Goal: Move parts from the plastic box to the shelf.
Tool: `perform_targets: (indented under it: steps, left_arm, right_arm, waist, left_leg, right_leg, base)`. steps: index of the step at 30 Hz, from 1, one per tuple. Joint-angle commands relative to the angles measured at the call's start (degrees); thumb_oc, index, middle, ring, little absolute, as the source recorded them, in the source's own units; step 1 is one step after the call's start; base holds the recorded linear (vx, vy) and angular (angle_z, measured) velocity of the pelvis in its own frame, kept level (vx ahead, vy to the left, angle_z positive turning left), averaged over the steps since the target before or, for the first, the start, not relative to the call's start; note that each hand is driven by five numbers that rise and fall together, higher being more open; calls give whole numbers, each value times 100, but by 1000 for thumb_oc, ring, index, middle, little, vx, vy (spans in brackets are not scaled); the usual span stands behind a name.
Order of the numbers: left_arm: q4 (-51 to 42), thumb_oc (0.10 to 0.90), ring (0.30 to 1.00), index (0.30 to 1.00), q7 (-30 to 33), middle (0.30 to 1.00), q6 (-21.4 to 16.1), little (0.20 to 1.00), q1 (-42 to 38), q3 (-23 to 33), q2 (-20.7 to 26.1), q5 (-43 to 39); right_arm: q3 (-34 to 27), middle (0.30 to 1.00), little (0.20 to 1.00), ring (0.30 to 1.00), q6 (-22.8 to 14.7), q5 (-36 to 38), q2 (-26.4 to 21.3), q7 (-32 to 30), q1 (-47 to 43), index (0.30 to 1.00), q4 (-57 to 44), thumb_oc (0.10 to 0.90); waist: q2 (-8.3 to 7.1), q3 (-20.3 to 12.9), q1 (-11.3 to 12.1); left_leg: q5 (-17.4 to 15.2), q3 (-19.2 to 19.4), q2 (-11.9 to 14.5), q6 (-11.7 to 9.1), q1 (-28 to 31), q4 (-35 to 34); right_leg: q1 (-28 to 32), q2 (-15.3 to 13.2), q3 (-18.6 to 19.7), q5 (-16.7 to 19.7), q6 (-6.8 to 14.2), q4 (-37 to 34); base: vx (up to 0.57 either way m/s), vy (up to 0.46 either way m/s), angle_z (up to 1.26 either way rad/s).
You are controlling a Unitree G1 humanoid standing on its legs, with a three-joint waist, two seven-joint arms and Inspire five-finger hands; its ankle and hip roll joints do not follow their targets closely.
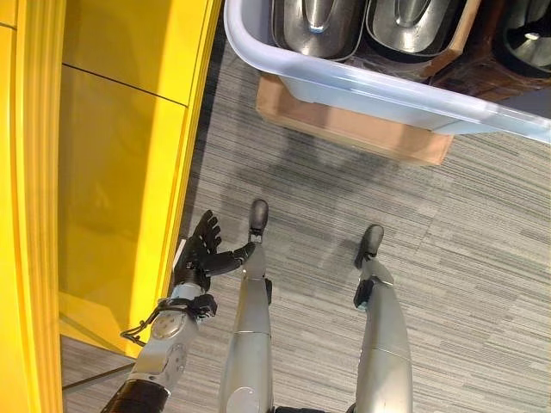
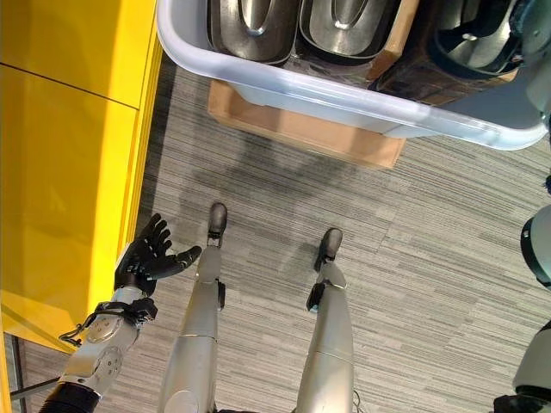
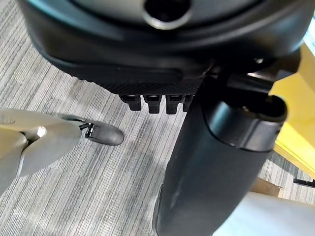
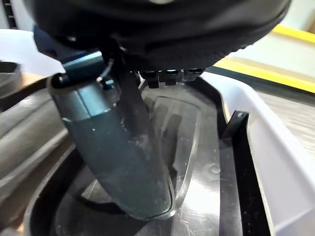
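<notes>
We see the plastic box (image 1: pixel 362 90), pale and translucent, at the far side of the scene, resting on a flat cardboard slab (image 1: pixel 344 129) on the grey carpeted floor (image 1: pixel 448 258). Inside it lie the parts (image 1: pixel 318 26): dark, glossy, dished metal shells packed side by side, with wooden dividers (image 2: pixel 394 39) between some of them. The yellow shelf (image 1: pixel 112 172) stands along the left.

Our left hand (image 1: pixel 200 254) hangs low on the left, just beside the shelf's edge, with fingers spread straight and nothing in it. Our right hand (image 4: pixel 118 162) is just over the box, its thumb above the polished inner face of one metal part (image 4: pixel 197 187), close to the box's white wall (image 4: pixel 275 162). Its fingers show only as short stubs past the palm, but they are straight, not curled onto the part.

We judge the parts to be stiff, fairly heavy for their bulk and slippery on the smooth curved faces, so a flat press on the middle would likely slide. The raised rim looks the better place to take hold, with the thumb inside and the fingers under the outer edge. Tight nesting may make the part bind as it lifts.
</notes>
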Motion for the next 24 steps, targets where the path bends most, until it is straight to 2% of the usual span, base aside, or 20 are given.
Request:
perform_targets:
  steps: [1, 6, 13, 18, 20, 24]
  left_arm:
    - [-539, 900, 1000, 1000, 42, 1000, -394, 1000, 259, 20, 440, 2]
    - [-564, 900, 1000, 1000, 35, 1000, -394, 1000, 228, -15, 457, 27]
    - [-478, 900, 1000, 1000, 6, 1000, -352, 1000, 194, -79, 444, 44]
    - [-417, 900, 1000, 1000, -5, 1000, -313, 1000, 170, -82, 412, 19]
    - [-375, 900, 1000, 1000, 2, 1000, -279, 1000, 168, -36, 415, 5]
    - [-327, 900, 1000, 1000, -37, 1000, -199, 1000, 200, 86, 451, -23]
  right_arm:
    - [590, 1000, 1000, 1000, 190, 138, -354, -420, -911, 1000, 376, 900]
    - [613, 1000, 1000, 1000, 202, 147, -349, -466, -991, 1000, 390, 900]
    - [589, 1000, 1000, 1000, 225, 169, -325, -496, -967, 1000, -19, 900]
    - [541, 1000, 1000, 1000, 254, 105, -400, -502, -849, 1000, -1053, 900]
    - [450, 1000, 1000, 1000, 280, 44, -529, -496, -713, 1000, -1863, 900]
    - [236, 1000, 1000, 1000, 282, -22, -709, -382, -422, 1000, -2597, 900]
  waist:
    - [110, -38, -14]
    - [135, -38, -3]
    - [79, -38, -19]
    - [-68, -38, -71]
    - [-204, -38, -117]
    - [-439, -57, -145]
  left_leg:
    - [-410, 102, 251, -177, 739, -46]
    - [-407, 102, 235, -181, 752, -48]
    - [-440, 105, 251, -183, 909, -17]
    - [-501, 111, 262, -183, 1128, 17]
    - [-570, 122, 272, -180, 1341, 80]
    - [-641, 141, 258, -164, 1643, 134]
  right_leg:
    - [537, 149, -60, 694, -115, -1005]
    - [537, 149, -47, 673, -118, -966]
    - [719, 141, -74, 660, -119, -973]
    - [1017, 153, -122, 673, -119, -1040]
    - [1302, 143, -131, 683, -111, -1094]
    - [1793, 138, -185, 734, -99, -1290]
  base:
    - [0, 0, 0]
    - [0, 0, 0]
    - [-1, 1, 0]
    - [-8, 3, 0]
    - [-34, 35, 8]
    - [-34, 29, 8]
